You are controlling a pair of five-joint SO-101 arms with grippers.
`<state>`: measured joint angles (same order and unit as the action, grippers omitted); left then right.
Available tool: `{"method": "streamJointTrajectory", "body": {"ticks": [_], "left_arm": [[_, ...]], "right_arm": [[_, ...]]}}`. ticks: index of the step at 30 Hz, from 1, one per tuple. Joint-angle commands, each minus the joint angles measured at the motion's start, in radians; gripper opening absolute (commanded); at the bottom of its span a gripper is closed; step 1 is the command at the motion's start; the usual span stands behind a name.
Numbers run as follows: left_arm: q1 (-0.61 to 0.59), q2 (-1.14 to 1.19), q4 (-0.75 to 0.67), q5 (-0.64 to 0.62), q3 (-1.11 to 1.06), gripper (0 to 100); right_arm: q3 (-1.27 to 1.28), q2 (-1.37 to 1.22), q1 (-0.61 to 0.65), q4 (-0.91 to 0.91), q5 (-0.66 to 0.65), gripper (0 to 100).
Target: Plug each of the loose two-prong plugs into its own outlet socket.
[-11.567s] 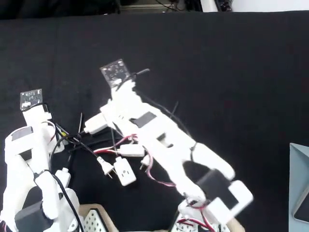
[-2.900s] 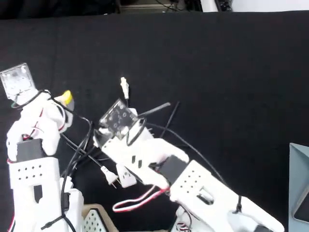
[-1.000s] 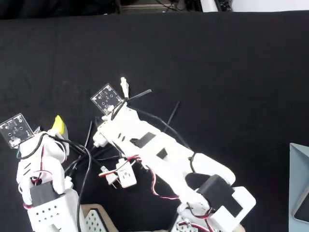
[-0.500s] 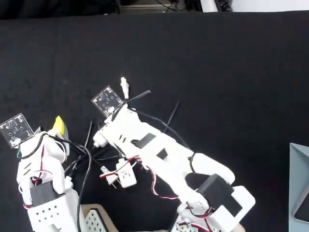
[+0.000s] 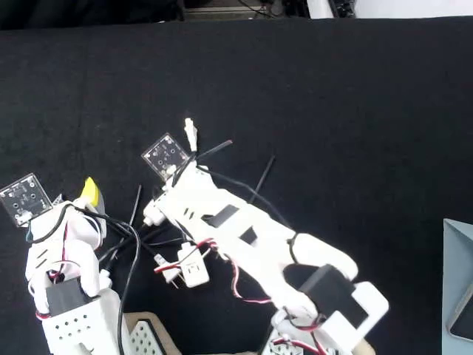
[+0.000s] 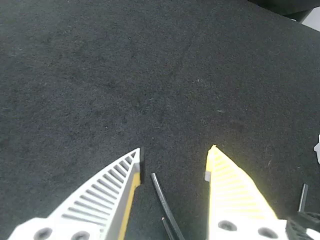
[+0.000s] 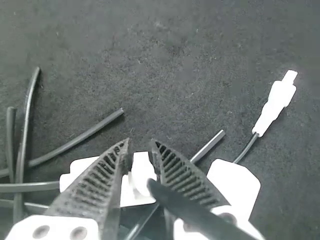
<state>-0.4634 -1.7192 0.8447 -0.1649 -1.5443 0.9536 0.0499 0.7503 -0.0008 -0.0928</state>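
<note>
My right gripper has its fingers close together over a white block, with a white piece of it between them. Black cords run out from under it. A slim white plug on a cord lies on the black cloth beyond the fingertips, also seen as the plug past the right arm. A white outlet socket and a two-prong plug lie next to each other near the arm bases. My left gripper stands open over the cloth, a black cord end between its fingers.
Tangled black cords lie between the two arms. A grey tray sits at the right edge. The black cloth stretches bare across the far and right side.
Over the last second the right arm slid slightly toward the near side. The left arm, which had pulled back before that, has kept still.
</note>
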Motion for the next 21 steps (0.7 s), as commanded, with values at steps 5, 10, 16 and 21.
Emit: {"method": "streamJointTrajectory", "body": {"ticks": [5,10,16,21], "left_arm": [[-0.012,-0.009,-0.023,-0.005,0.004,22],[-0.007,-0.009,-0.025,-0.005,0.004,22],[-0.007,-0.009,-0.025,-0.005,0.004,22],[-0.007,-0.009,-0.025,-0.005,0.004,22]], "right_arm": [[-0.068,-0.079,-0.006,0.003,-0.068,1.1],[-0.074,-0.079,-0.003,0.025,-0.107,1.1],[-0.125,-0.074,0.008,0.11,-0.155,2.0],[-0.142,-0.01,0.012,0.121,-0.127,17.5]]}}
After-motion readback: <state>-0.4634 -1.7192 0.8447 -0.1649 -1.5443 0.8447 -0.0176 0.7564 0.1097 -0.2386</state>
